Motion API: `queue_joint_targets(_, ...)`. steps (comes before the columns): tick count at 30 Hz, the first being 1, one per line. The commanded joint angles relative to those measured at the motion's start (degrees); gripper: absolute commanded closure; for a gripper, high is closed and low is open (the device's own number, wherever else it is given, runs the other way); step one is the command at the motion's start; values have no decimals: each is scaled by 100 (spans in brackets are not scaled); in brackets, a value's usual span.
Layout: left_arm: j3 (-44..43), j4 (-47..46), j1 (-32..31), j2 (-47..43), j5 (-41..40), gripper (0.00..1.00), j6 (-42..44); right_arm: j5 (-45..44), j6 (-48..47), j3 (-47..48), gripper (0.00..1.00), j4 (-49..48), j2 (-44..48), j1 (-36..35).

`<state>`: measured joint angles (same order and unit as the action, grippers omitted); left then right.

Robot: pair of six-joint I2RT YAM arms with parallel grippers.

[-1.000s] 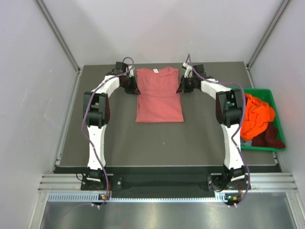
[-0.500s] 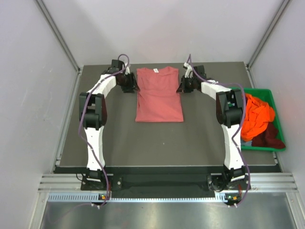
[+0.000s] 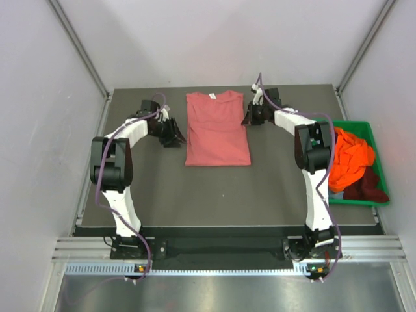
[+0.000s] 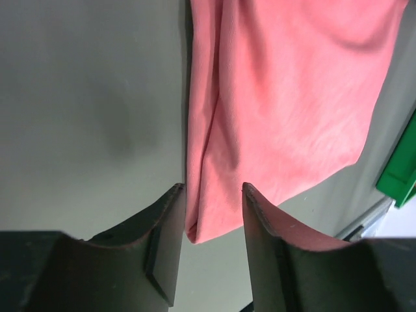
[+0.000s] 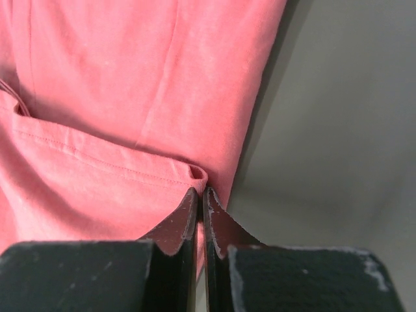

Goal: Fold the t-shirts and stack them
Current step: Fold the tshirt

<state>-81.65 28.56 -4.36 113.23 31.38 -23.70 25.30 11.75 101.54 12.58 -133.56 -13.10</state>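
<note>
**A:** Where was the salmon-pink t-shirt (image 3: 218,133) found?

**B:** It was laid flat on the table (image 3: 214,195), well apart from the green bin (image 3: 359,202), on the bin's left-arm side. Its collar was set farther back than the bin's far rim. The sleeve on the bin's side was seen folded in over the body, so that a narrow oblong was formed.

**A:** And what was noted of the right gripper (image 3: 248,119)?

**B:** It was placed between the shirt and the bin, at the shirt's bin-side edge, about halfway down. Its jaws were pressed together. In the wrist view the corner of the shirt's folded-up bottom hem was seen nipped at their tips.

**A:** Was the left gripper (image 3: 174,136) engaged as well?

**B:** No cloth was held by it. It was kept just beside the shirt's edge that is turned away from the bin, clear of the fabric. Its jaws were parted to a moderate gap, and through that gap only the shirt's folded edge and bare table were seen.

**A:** Were other garments observed?

**B:** A bright orange t-shirt (image 3: 351,159) was heaped inside the bin. A dark maroon t-shirt (image 3: 368,185) was bunched against it in the bin's near corner.
</note>
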Motion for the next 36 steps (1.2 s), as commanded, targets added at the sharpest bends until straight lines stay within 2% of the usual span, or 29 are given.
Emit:
queue_joint_targets(1, 403, -534, -30, -336, 298, 54, -134, -210, 64, 78, 100, -316, 101, 71)
queue_joint_targets(11, 703, -808, -188, -65, 282, 54, -267, 10, 363, -28, 97, -537, -12, 62)
queue_joint_targets(15, 720, -808, -188, -47, 308, 66, -222, -16, 407, -178, 99, -651, 49, 71)
queue_joint_targets(16, 729, -790, -188, -38, 325, 66, -214, -16, 416, -195, 99, -660, 49, 71)
queue_joint_targets(19, 764, -737, -188, -29, 299, 57, -179, 1, 477, -204, 99, -695, 40, 71)
queue_joint_targets(28, 975, -737, -302, 94, 203, 55, -196, 1, 565, -231, 99, -722, 75, 62)
queue_joint_targets(30, 1028, -746, -320, 103, 220, 62, -187, 1, 565, -239, 99, -704, 84, 71)
queue_joint_targets(34, 1116, -773, -320, 33, 255, 100, -222, 1, 609, -257, 99, -722, 58, 71)
queue_joint_targets(36, 1168, -773, -320, -46, 220, 100, -284, -7, 627, -257, 100, -731, 58, 71)
